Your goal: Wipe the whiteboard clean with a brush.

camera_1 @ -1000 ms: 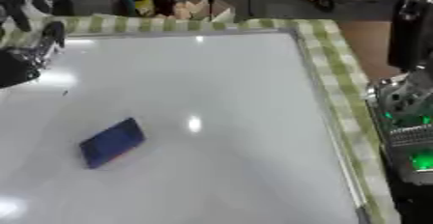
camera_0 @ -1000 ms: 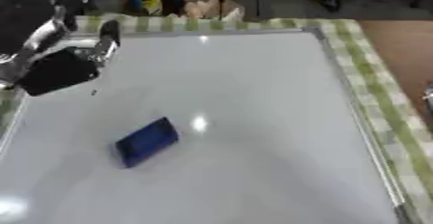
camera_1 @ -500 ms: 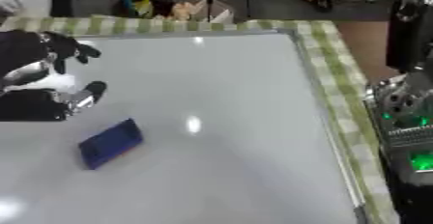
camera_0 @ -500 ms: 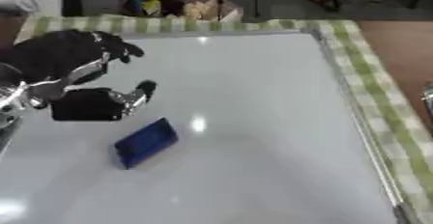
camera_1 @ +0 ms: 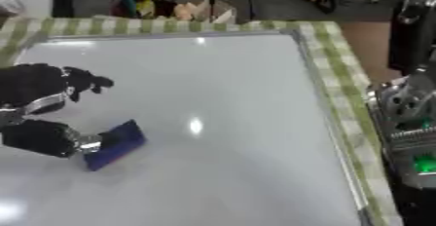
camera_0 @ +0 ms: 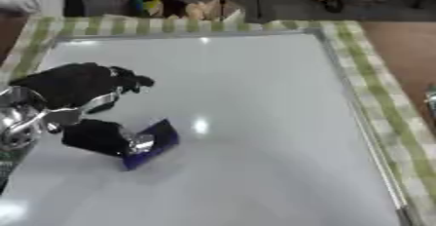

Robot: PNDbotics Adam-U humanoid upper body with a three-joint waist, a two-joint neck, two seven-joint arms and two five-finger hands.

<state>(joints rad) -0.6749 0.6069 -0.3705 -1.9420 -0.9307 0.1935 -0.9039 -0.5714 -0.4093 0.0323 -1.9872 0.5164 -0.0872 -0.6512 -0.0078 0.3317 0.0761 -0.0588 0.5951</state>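
The brush (camera_0: 150, 143) lies on the whiteboard's (camera_0: 255, 98) left part, left hand (camera_0: 85, 108) just above it.

Green checked tablecloth (camera_0: 374, 93), grey floor (camera_0: 400, 45), clutter beyond the table

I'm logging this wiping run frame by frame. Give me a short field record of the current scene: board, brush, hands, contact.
surface: whiteboard lying flat on a green checked cloth
board marks: none visible
brush: blue brush, lying on the board's left part
left robot hand: left robot hand at the brush, thumb hovering over its near end, fingers arched above
grip: not yet closed round it
right robot hand: right robot hand at the right edge, fingers unclear
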